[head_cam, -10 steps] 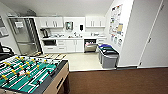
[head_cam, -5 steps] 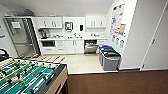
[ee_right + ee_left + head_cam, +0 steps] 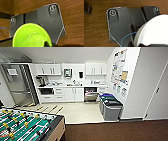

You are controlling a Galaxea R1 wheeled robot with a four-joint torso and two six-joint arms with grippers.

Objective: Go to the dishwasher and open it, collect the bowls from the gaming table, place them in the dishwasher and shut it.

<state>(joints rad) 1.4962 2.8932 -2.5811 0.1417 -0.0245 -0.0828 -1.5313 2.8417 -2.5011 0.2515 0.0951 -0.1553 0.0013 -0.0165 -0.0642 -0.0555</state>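
Note:
The dishwasher (image 3: 90, 94) sits under the kitchen counter at the far side of the room; its dark inside shows above the steel front, so it looks open. A white bowl (image 3: 154, 31) hangs over the wooden floor in the left wrist view, with my left gripper (image 3: 142, 45) on its rim. A lime-green bowl (image 3: 31, 36) shows large in the right wrist view, and a dark finger (image 3: 47, 44) of my right gripper reaches over its rim. The gaming table is in view at the lower left.
A table-football table (image 3: 27, 127) stands close at the lower left. Three lidded bins (image 3: 110, 107) line the right wall before the dishwasher. A tall steel fridge (image 3: 18, 84) is at the left. Pale kitchen floor (image 3: 75, 112) begins beyond the brown carpet.
The whole head view has shifted: the robot has rolled forward a little, and the table-football table has slid toward the lower left. Both bowls are held as before.

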